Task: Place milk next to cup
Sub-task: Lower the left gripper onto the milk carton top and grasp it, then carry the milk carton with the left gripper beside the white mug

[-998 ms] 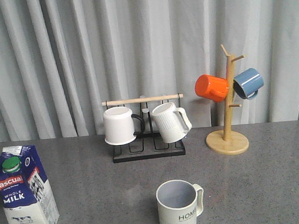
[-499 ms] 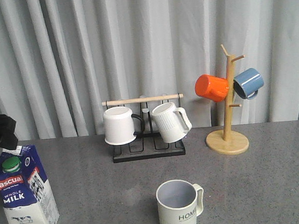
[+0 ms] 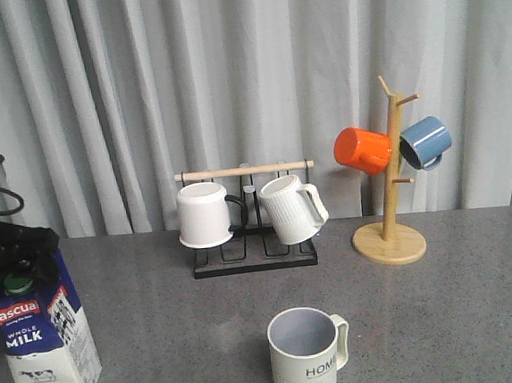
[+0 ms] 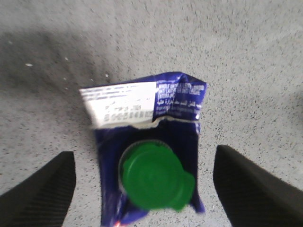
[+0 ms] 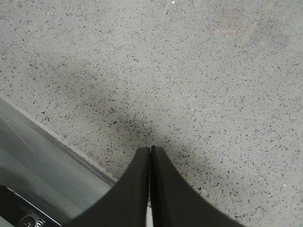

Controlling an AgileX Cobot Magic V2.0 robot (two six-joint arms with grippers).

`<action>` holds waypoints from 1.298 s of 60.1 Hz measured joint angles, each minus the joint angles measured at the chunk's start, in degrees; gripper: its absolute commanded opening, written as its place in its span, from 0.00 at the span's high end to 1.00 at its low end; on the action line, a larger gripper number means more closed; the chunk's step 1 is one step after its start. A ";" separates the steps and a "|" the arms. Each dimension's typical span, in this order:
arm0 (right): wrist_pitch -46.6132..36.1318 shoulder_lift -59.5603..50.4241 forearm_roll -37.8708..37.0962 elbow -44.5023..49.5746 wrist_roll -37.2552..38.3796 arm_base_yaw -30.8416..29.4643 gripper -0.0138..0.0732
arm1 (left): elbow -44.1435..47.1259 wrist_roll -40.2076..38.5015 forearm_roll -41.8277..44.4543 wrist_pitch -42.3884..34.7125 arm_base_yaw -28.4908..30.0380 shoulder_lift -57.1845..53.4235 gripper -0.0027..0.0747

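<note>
The milk (image 3: 43, 344) stands upright near the front left corner of the bench (image 3: 446, 309), its green cap (image 4: 154, 176) at the top and the red band and "WHOLE MILK" lettering facing forward. The left gripper (image 3: 11, 258) hangs right over the carton's top, at the left edge of the front view. In the left wrist view its 2 fingers (image 4: 40, 187) are spread wide, 1 on each side of the carton's folded top, and neither touches the carton; the cap sits between them.

The cup (image 3: 308, 354), cream with a grey-blue inside and dark "HOME" lettering, stands near the front edge of the bench around its middle, handle pointing right. It is well apart from the milk, with bare bench between them.

Behind the cup, toward the back edge, a black wire rack (image 3: 252, 246) with a wooden bar holds 2 white mugs: a plain one (image 3: 204, 215) with a black handle and a ribbed one (image 3: 289, 208), tilted. To the right, a wooden mug tree (image 3: 389, 189) carries an orange mug (image 3: 362, 150) and a blue mug (image 3: 426, 142).

The right gripper (image 5: 150, 156) appears only in its own wrist view, with its 2 fingers pressed together, holding nothing, above the speckled grey bench close to an edge.
</note>
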 measured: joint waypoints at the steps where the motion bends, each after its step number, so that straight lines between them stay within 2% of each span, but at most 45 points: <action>1: 0.00 0.00 0.00 0.00 0.00 0.00 0.85 | 0.00 0.00 0.00 0.00 0.00 0.19 0.22; 18: 0.00 0.00 0.00 0.00 0.20 0.00 0.85 | 0.00 0.00 0.00 0.05 0.00 3.97 0.23; 27: 0.00 0.00 0.00 0.00 0.23 0.00 0.85 | 0.00 0.00 -0.13 0.05 0.00 5.40 0.27; 59: 0.00 0.00 0.00 0.00 0.27 0.00 0.85 | 0.00 -0.05 -2.34 0.75 0.00 5.65 0.70; 71: 0.00 0.00 0.00 0.00 0.27 0.00 0.85 | 0.00 1.41 -10.14 0.44 0.00 4.46 0.78; 78: 0.00 0.00 0.00 0.00 0.27 0.00 0.85 | 0.00 4.36 -18.78 -1.14 -0.06 3.14 0.79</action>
